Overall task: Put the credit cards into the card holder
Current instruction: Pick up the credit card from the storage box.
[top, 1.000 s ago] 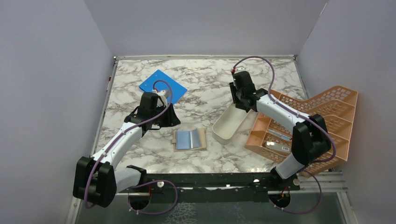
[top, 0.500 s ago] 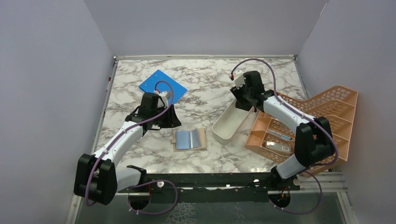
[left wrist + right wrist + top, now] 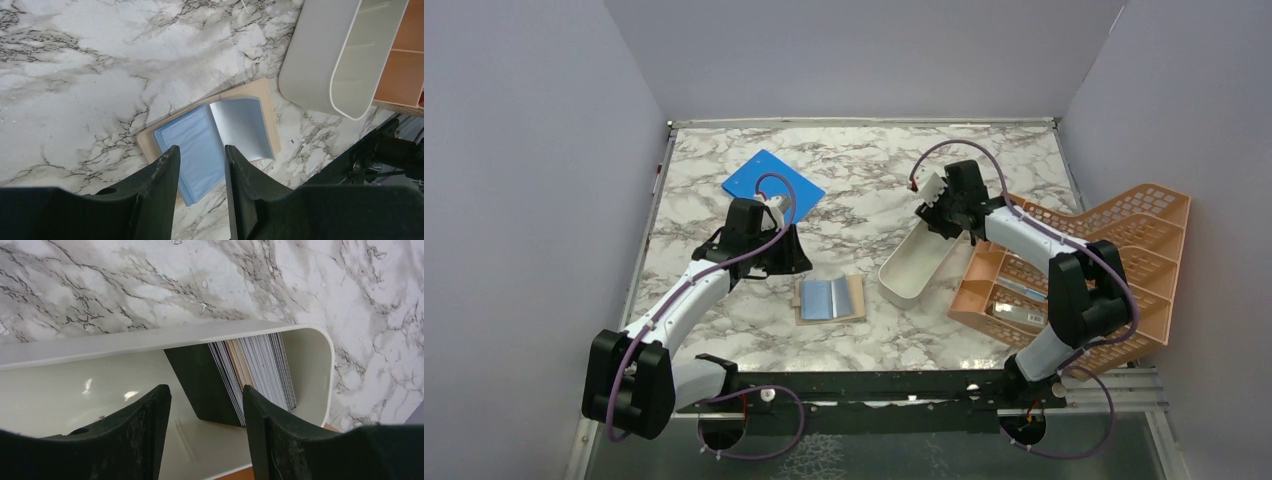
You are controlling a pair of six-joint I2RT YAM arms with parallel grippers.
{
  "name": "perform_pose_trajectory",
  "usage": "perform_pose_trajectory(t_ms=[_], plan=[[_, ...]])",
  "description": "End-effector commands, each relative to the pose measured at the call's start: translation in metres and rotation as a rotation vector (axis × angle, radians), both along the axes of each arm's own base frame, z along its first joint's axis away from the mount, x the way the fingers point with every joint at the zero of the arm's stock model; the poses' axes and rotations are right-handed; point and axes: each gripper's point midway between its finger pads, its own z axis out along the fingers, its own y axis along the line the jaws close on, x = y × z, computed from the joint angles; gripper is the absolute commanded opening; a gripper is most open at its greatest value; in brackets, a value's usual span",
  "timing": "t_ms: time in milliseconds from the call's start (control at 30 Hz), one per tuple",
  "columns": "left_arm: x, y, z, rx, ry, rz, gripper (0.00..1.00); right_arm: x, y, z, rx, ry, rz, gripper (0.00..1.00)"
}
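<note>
The left tool (image 3: 767, 248) hangs above the marble surface (image 3: 864, 170), fingers partly apart with nothing between them. The blue board (image 3: 772, 185) lies just past it at 12 o'clock. The card holder (image 3: 831, 298) lies open and flat at about 4 o'clock from that tool. In the left wrist view its pale blue inner leaves (image 3: 200, 150) sit loose and one curls upward. A card pushed against that curl would likely fold the leaf or slide the light holder across the marble unless the left tool pins it.

At 2 o'clock from the holder lies the white tray (image 3: 919, 262). The credit cards (image 3: 250, 375) stand on edge, packed tight at its 1 o'clock end. The right tool (image 3: 206, 395) hovers over that end, fingers moderately wide and empty.

The main risk here is that the fingers close on several cards at once, since the edges leave no gap. A finger could also catch the tray's rim (image 3: 150, 340) and tip or shove the tray against the orange rack (image 3: 1104, 260), which sits just beside it at 3 o'clock.
</note>
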Motion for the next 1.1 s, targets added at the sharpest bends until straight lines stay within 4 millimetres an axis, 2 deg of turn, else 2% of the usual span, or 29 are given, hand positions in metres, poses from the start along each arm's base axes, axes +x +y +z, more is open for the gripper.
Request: perform_pose_trajectory(t_ms=[0,200,333,500,633,800,933,1067], plan=[[0.000,0.002,0.001,0.010,-0.016,-0.006,0.41,0.007,0.003,-0.009,0.001,-0.002,0.050,0.60],[0.000,0.003,0.000,0.014,-0.010,-0.003,0.41,0.021,-0.004,-0.007,0.011,-0.039,0.016,0.60],[0.000,0.002,-0.001,0.013,-0.005,-0.009,0.41,0.027,-0.013,-0.013,-0.023,-0.062,-0.008,0.60],[-0.001,0.002,-0.001,0.012,-0.005,-0.011,0.41,0.027,-0.014,-0.019,-0.022,-0.046,-0.002,0.59],[0.000,0.002,-0.001,0.014,-0.008,-0.009,0.41,0.032,-0.018,-0.014,-0.034,-0.071,-0.021,0.56],[-0.001,0.003,0.000,0.015,-0.011,-0.007,0.41,0.040,-0.024,0.004,-0.053,-0.154,-0.047,0.51],[0.000,0.003,0.001,0.013,-0.015,-0.007,0.41,0.042,-0.031,0.011,-0.076,-0.183,-0.068,0.49],[0.000,0.003,0.001,0.012,-0.014,-0.007,0.41,0.031,-0.015,0.013,0.000,-0.119,-0.015,0.52]])
